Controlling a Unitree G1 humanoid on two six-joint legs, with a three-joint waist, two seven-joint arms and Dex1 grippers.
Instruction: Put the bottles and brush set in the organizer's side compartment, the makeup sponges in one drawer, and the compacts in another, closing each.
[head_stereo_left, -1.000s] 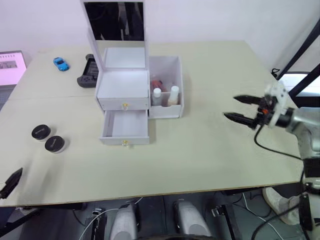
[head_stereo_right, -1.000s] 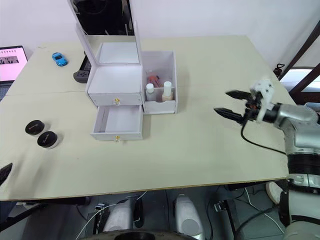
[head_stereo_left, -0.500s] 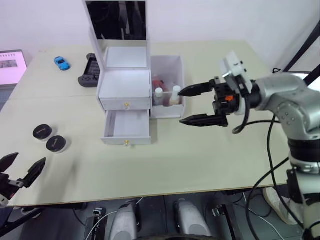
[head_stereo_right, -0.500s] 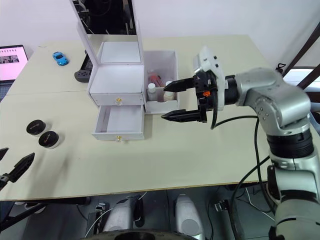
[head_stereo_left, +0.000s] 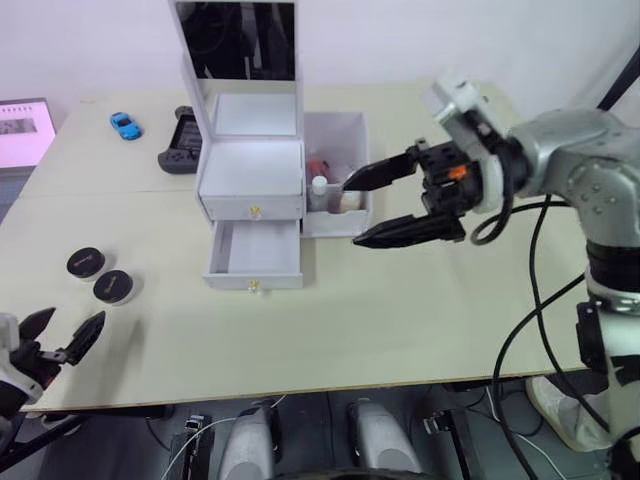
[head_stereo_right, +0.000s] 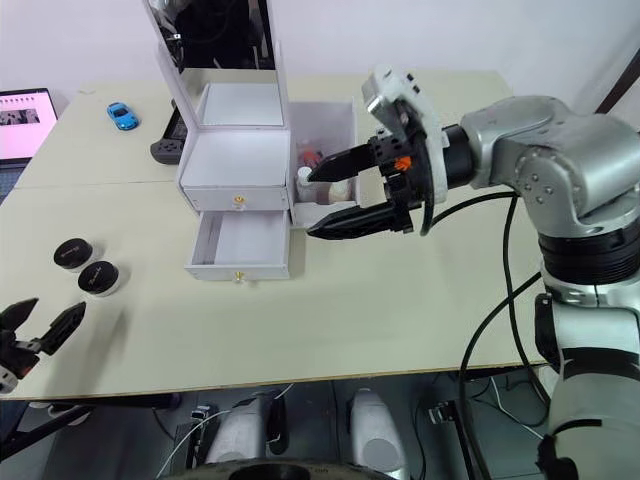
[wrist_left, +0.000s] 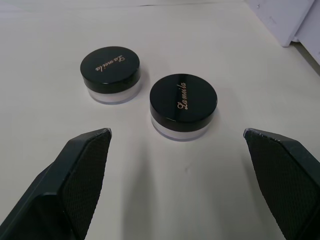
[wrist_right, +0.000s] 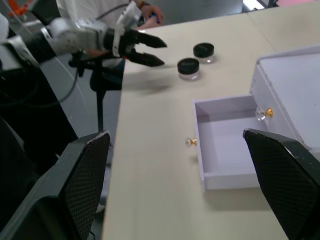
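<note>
Both spread grippers advanced: left gripper (head_stereo_left: 62, 336) near compacts (head_stereo_left: 99, 276), right gripper (head_stereo_left: 365, 205) beside organizer (head_stereo_left: 250, 180).

A robotics lab or test room is suggested: a plain pale worktop (head_stereo_left: 420, 300) is set against a bare white wall, a laptop (head_stereo_left: 20, 135) is placed at its far left corner, and loose cables (head_stereo_left: 545, 330) are seen hanging beside it.
</note>
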